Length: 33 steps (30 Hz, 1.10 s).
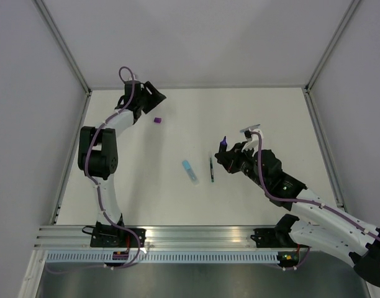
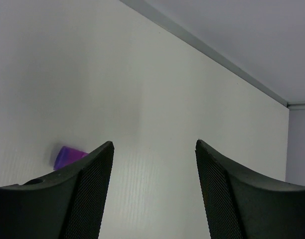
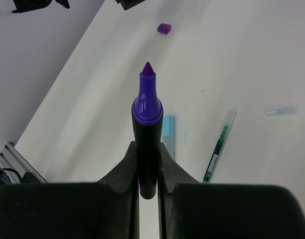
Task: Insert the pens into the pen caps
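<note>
My right gripper (image 1: pixel 226 154) (image 3: pixel 147 147) is shut on the stubby black marker (image 1: pixel 223 144) (image 3: pixel 146 107) and holds it above the table, its purple tip bare and pointing upward. The purple cap (image 1: pixel 158 120) (image 3: pixel 164 28) (image 2: pixel 68 156) lies on the table at the back left. My left gripper (image 1: pixel 158 98) (image 2: pixel 155 147) is open and empty, just beyond the cap, which shows beside its left finger. The light-blue highlighter (image 1: pixel 190 171) (image 3: pixel 168 130) and the thin dark pen (image 1: pixel 212 169) (image 3: pixel 220 144) lie mid-table. The thin blue pen is not clearly seen.
A small pale-blue translucent piece (image 3: pixel 280 111) lies right of the dark pen. White walls and a grey frame close in the table at the back and sides. An aluminium rail (image 1: pixel 196 236) runs along the near edge by the arm bases.
</note>
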Tool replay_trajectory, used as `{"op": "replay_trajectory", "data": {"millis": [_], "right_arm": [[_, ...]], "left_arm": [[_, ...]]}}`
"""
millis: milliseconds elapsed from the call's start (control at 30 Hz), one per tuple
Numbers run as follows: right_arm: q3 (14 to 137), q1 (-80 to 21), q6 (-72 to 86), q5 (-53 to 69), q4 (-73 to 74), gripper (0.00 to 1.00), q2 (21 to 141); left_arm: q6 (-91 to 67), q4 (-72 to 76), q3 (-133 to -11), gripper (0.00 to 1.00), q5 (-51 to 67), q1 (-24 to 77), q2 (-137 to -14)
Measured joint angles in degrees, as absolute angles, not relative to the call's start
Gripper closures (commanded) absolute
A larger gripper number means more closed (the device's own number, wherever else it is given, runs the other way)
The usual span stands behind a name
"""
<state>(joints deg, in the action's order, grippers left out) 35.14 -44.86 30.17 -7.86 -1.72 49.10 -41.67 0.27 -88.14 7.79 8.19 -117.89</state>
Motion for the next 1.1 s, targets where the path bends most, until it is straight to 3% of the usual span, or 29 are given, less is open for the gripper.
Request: {"op": "replay_trajectory", "data": {"millis": [367,567,1100], "right_arm": [[34.96,-44.88,30.87,-4.80,-2.66,1.00,50.09],[34.94,-44.88,31.68,-3.09,-2.87,1.00,50.48],[34.94,-44.88,31.70,-2.37,-2.74,1.00,50.17]], "left_arm": [[-43.31,21.52,-83.83,0.23,25.06,0.34,-128.42],[-44.77,23.42,-86.94,0.20,31.90,-0.14,-134.39],[-47.33,25.61,-87.55,0.25,44.60,0.10,-137.10]]}}
